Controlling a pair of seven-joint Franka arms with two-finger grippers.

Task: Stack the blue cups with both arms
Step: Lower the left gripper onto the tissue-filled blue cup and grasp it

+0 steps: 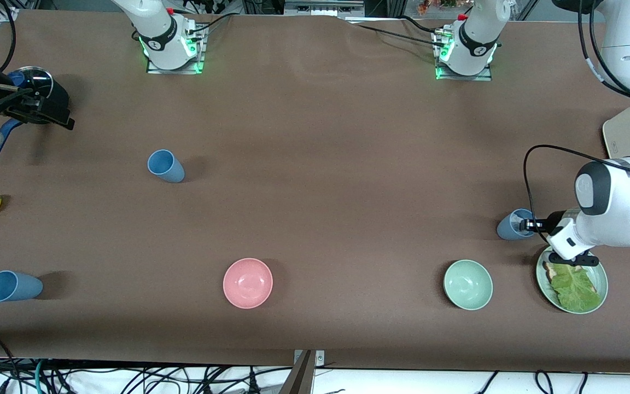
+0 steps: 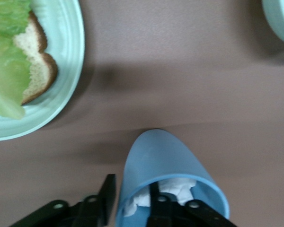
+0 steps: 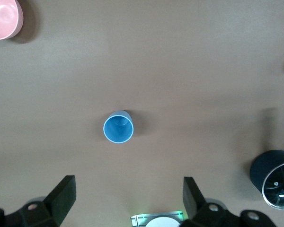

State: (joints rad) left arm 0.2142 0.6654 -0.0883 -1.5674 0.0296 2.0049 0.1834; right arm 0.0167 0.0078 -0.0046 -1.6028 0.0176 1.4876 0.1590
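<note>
Now the left gripper is closing on a blue cup's rim.

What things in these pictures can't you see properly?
- Front view: the right tool sits at the picture's edge over a black pot, hiding most of it.
- Front view: the left arm covers part of the plate with bread and lettuce.
- Left wrist view: the blue cup is cut off by the edge; something white inside can't be identified.

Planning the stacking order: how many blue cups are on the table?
3: one cup upright toward the right arm's end, another nearer the camera there, one beside the sandwich plate, left end effector at its rim.
</note>
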